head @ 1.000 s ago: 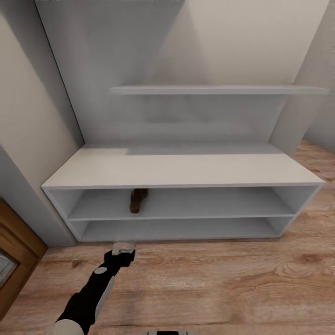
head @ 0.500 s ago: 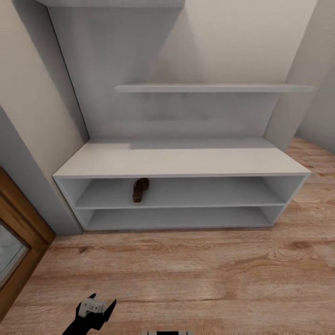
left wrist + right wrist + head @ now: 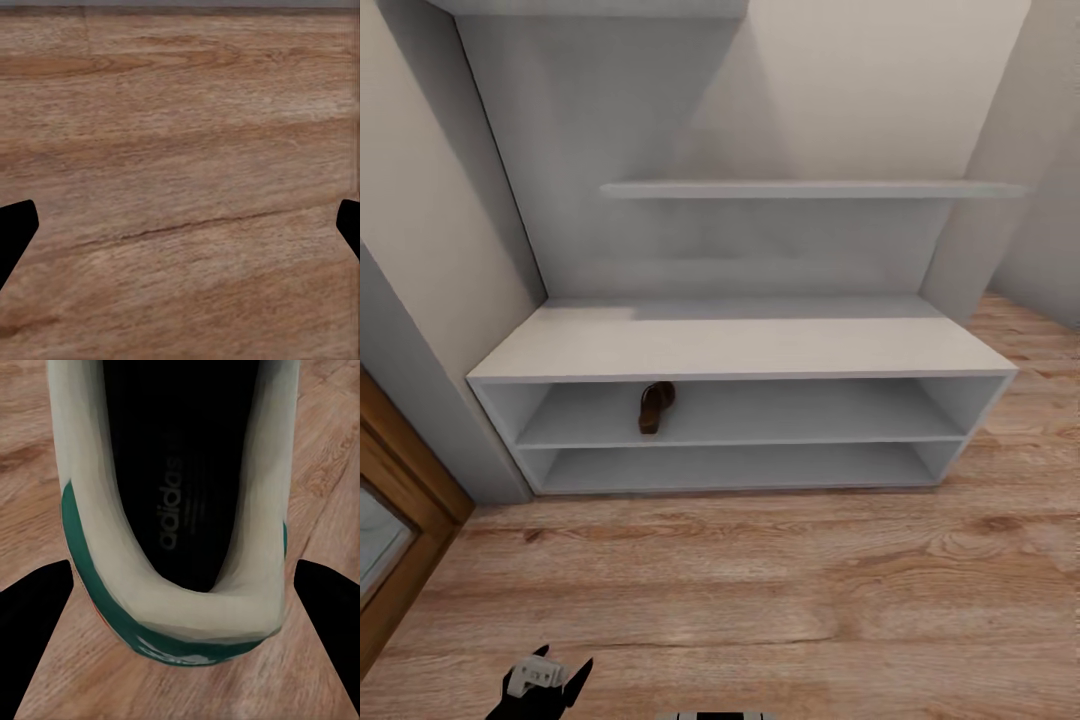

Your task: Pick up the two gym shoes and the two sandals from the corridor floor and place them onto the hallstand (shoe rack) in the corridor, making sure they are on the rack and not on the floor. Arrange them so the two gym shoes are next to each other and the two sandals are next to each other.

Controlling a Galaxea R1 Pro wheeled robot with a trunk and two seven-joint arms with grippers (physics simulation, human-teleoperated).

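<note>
Right gripper (image 3: 180, 607) — black fingers spread wide, straddling the heel of a white gym shoe with green trim (image 3: 176, 510); whether touching unclear. The shoe's long axis ran straight away from the gripper over the wood-plank corridor floor (image 3: 326, 450).

Left gripper (image 3: 180, 232) — spread, empty, over bare planks.

One brown leather sandal (image 3: 654, 408) lay on the upper tier of the pale grey hallstand (image 3: 740, 350), toward its left end.

Judgement: the right arm is at the shoe; whether it has hold of it, unclear.

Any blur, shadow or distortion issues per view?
Head view: soft render, sandal dim in the shade under the hallstand top. Left wrist view: floor grain smeared. Right wrist view: gym shoe close, stretched, edges soft.
</note>
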